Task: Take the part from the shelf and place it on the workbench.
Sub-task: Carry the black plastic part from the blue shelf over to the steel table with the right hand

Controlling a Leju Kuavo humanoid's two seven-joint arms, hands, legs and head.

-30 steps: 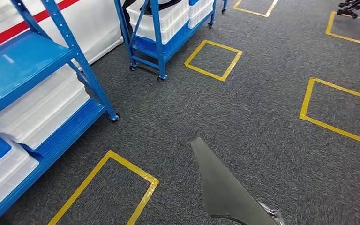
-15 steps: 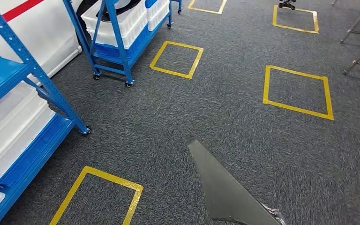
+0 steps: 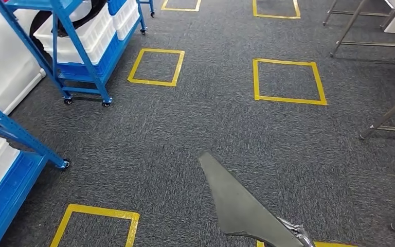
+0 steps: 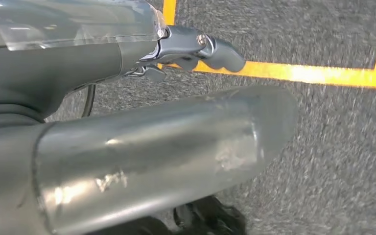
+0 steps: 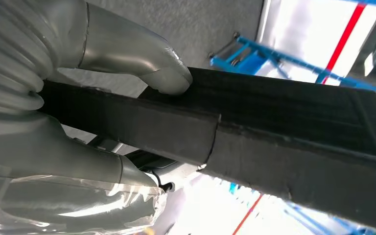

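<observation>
The part [image 3: 236, 206] is a long dark grey panel tapering to a point, and it juts forward over the carpet at the bottom middle of the head view. My right hand [image 3: 294, 232] grips its near end at the lower edge of the picture. In the right wrist view the thumb [image 5: 164, 73] presses on one face of the dark part [image 5: 284, 132] and the fingers wrap the other side. My left hand [image 4: 142, 142] hangs above the carpet holding nothing, its thumb apart from the bent fingers [image 4: 196, 49].
A blue shelf [image 3: 10, 170] with white bins stands at the left edge. A blue wheeled rack [image 3: 82, 41] stands further back on the left. Yellow tape squares [image 3: 288, 80] mark the grey carpet. Slanted metal legs [image 3: 388, 116] come in from the right.
The camera has turned right: shelves slid left and metal legs came into view on the right. The part stays in my right hand.
</observation>
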